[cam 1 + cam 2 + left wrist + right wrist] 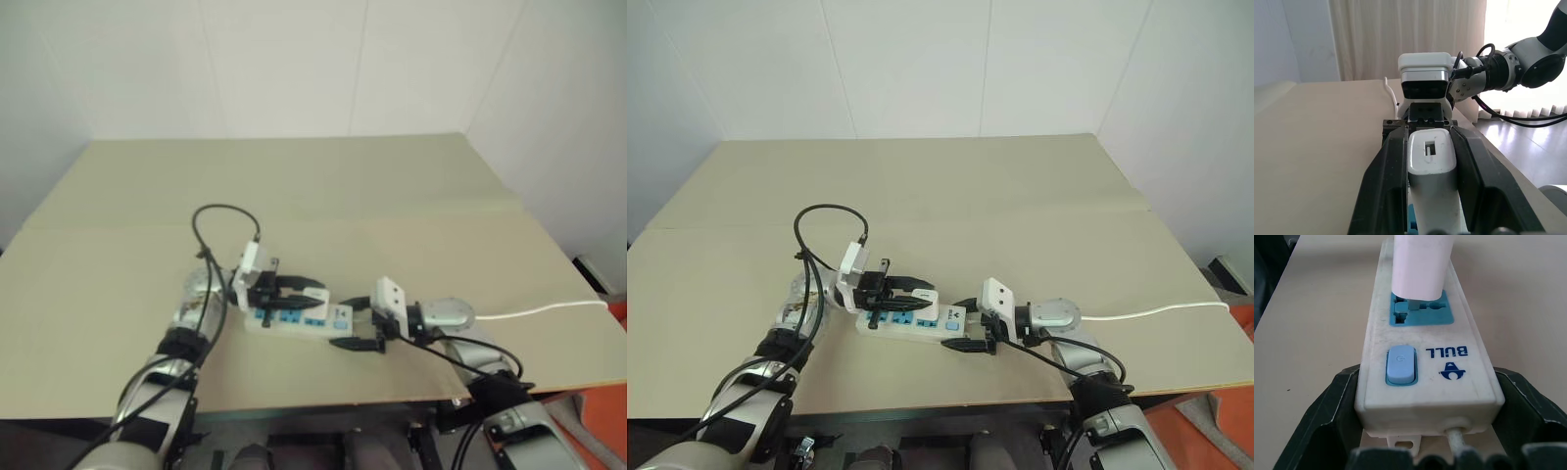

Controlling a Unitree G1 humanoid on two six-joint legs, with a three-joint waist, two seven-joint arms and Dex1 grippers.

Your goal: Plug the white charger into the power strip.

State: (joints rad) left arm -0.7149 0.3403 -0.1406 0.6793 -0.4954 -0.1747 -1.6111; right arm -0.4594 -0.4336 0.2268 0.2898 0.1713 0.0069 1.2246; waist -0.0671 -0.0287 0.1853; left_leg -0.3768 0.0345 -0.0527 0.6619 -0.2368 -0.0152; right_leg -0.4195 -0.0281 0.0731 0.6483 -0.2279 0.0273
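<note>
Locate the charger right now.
The charger sits between the left pincer's fingers, right over the blue socket nearest the switch on the power strip, near the table's front edge; the right pincer brackets the strip's switch end.

Beige table [921, 186]; power strip [913, 326] flat near front edge, cord [1156, 312] trailing right.
</note>
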